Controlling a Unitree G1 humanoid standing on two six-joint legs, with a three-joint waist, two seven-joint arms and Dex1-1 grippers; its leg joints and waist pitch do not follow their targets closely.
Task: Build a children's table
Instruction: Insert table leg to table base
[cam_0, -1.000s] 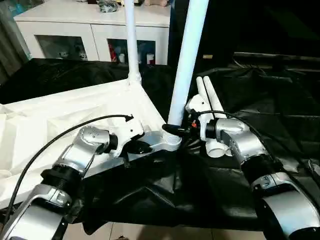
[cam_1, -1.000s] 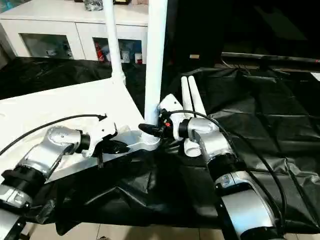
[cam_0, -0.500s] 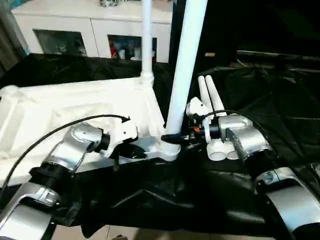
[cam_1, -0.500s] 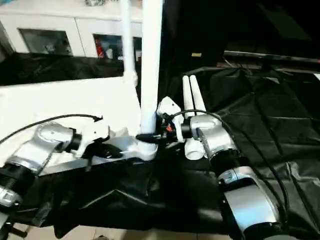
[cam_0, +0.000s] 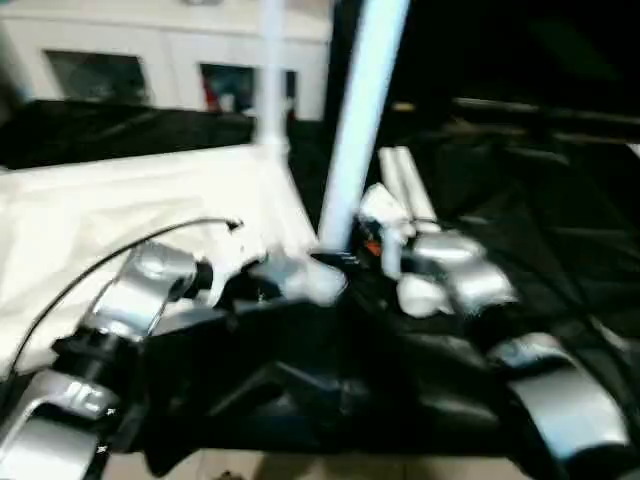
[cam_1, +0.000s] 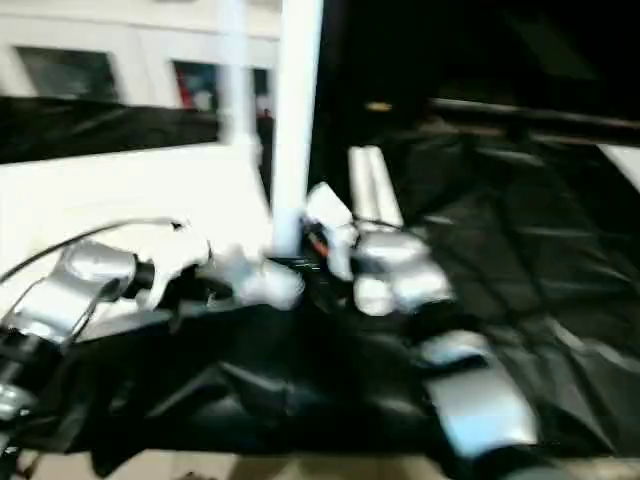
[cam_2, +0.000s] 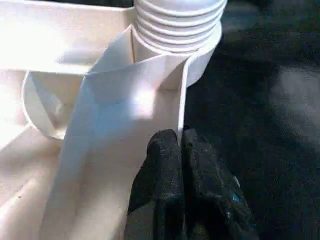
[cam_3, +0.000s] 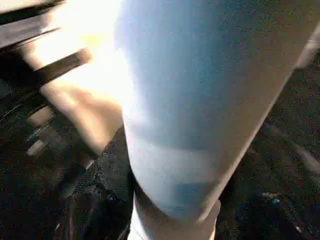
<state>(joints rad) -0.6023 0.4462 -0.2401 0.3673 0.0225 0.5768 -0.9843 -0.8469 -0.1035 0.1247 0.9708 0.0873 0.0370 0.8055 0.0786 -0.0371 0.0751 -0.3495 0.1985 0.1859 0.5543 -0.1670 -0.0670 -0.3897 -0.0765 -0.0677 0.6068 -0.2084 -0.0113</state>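
Table top (cam_0: 130, 200) lies upside down on the black sheet (cam_0: 560, 250), rimmed underside up, near corner well back from the sheet's front edge. Two legs stand upright in corner sockets, long axes vertical: near leg (cam_0: 360, 110) at the front corner, far leg (cam_0: 270, 75) behind it; both are cut off by the frame top. Two spare legs (cam_0: 405, 175) lie flat side by side just right of the near leg, pointing away from the robot, middles hidden behind the right gripper.

Left gripper (cam_2: 181, 142): fingers closed, pinching the thin rim wall beside the ribbed socket (cam_2: 175, 25).

Right gripper (cam_0: 345, 262): fingers around the near leg's base, holding it. Head views are blurred, so fingertip contact is unclear.

Open sheet to the right; white cabinet (cam_0: 150, 60) behind.
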